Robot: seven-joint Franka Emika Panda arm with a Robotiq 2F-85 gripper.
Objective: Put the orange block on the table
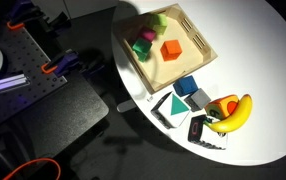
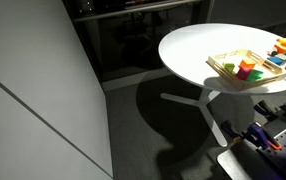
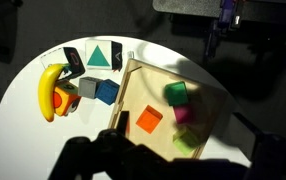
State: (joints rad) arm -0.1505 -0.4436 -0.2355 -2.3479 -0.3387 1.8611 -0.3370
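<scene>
The orange block (image 3: 149, 121) lies flat in the light wooden tray (image 3: 129, 85), near its middle. It also shows in both exterior views (image 1: 171, 49) (image 2: 245, 68). The tray stands on the round white table (image 3: 18, 125) (image 1: 268, 60) (image 2: 188, 45). My gripper (image 3: 173, 166) is a dark silhouette along the bottom of the wrist view, well above the tray. Its fingers stand apart and hold nothing. It does not show in the exterior views.
A magenta block (image 3: 186, 113) and two green blocks (image 3: 176, 93) (image 3: 188, 138) share the tray. Beside the tray lie a banana (image 3: 49, 90), a blue block (image 3: 106, 92) and a white block with a green triangle. A dark perforated bench (image 1: 33, 95) stands beside the table.
</scene>
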